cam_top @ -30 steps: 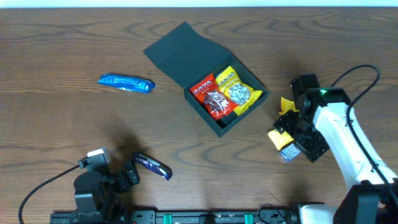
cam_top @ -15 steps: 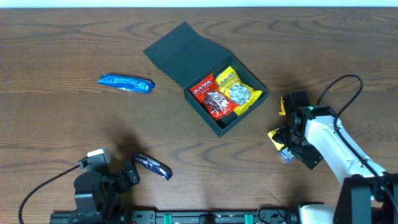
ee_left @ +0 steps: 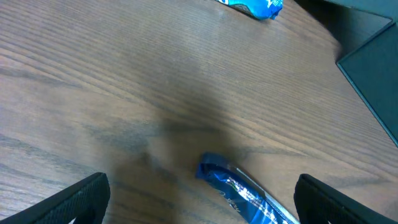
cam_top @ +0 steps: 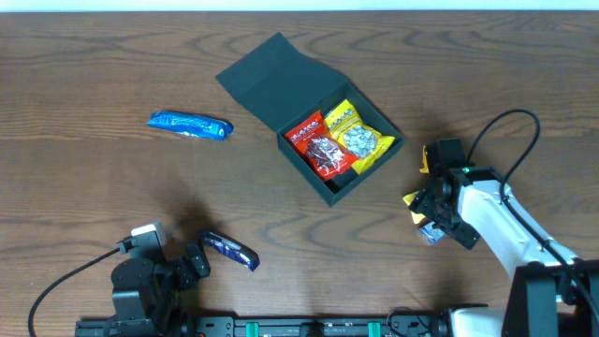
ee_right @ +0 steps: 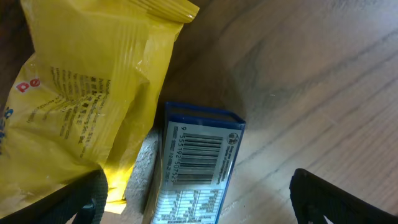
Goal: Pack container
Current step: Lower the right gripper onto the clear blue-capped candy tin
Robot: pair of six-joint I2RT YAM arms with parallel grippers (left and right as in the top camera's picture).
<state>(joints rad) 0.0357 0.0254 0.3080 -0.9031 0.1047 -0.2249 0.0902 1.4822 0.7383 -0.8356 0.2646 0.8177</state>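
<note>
The dark teal container lies open mid-table, its lid folded back to the far left. A red packet and a yellow packet lie inside. My right gripper is open, low over a yellow packet and a small blue-and-white barcoded box; the box lies between the fingers. My left gripper is open at the front left, with a dark blue bar on the table just beyond and below its fingertips. The bar also shows in the overhead view.
A light blue packet lies left of the container, also at the top of the left wrist view. The container's corner shows at that view's right. The table's far edge runs along the top.
My right arm has shifted left and settled lower over the yellow packet and small box. The left arm and the other packets have not moved.
</note>
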